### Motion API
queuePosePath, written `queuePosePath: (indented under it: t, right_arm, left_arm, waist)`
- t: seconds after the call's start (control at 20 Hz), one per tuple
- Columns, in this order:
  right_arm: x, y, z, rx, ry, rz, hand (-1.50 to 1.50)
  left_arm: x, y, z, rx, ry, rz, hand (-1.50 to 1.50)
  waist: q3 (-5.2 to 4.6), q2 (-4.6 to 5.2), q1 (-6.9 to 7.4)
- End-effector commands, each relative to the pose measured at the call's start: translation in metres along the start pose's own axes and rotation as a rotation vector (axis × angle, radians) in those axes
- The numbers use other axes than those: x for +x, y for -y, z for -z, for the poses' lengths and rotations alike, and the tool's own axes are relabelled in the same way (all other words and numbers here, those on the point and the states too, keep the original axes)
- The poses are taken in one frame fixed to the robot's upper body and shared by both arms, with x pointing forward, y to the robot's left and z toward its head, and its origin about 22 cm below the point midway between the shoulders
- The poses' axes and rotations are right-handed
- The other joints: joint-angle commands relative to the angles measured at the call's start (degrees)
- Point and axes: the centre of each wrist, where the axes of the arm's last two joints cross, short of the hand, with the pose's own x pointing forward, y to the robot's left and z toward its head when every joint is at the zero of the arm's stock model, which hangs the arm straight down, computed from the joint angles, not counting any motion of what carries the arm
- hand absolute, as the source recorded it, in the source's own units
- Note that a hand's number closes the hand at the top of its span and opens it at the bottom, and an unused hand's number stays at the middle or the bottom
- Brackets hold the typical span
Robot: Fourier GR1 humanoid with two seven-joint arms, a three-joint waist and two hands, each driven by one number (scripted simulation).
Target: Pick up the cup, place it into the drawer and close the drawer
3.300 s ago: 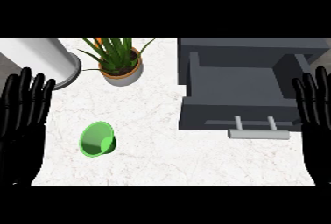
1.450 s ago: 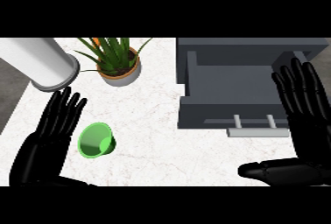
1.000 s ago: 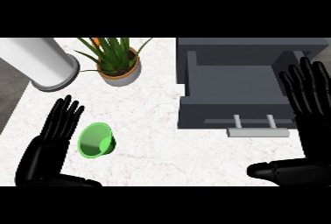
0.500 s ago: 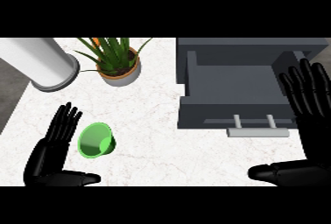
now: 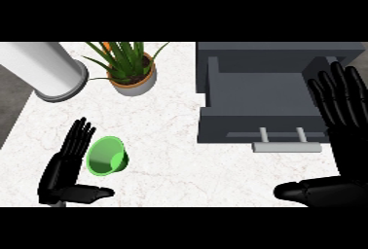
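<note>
Lying on its side on the white marble counter (image 5: 179, 160), a green cup (image 5: 108, 156) shows its open mouth toward the upper left. The robot's left hand (image 5: 66, 170) is just beside it on the left, fingers straight and spread, thumb stretched out to the right below the cup; it holds nothing. To the right, a dark grey drawer (image 5: 266, 109) stands pulled open, its pale bar handle (image 5: 285, 144) on the front edge. The right hand (image 5: 338, 126) shows along the view's right edge, fingers straight and apart, reaching up over the drawer's right side, thumb pointing left lower down. At the back stand a potted plant (image 5: 131, 68) and a white cylinder (image 5: 45, 69).
</note>
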Motion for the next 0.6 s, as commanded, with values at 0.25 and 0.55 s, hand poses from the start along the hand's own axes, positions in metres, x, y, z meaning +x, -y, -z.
queuePosePath:
  t: [0.25, 0.55]
  right_arm:
    - [0.007, 0.001, -0.006, -0.006, 0.007, -0.003, -1.5]
    - [-0.002, -0.008, -0.001, 0.002, 0.016, 0.003, -1.5]
  left_arm:
    - [-0.041, -0.01, -0.006, 0.021, -0.016, -0.018, -1.5]
    - [-0.048, -0.023, 0.009, 0.048, 0.011, -0.003, -1.5]
  waist:
    - [0.01, 0.0, -0.08]
    - [0.01, 0.02, -0.06]
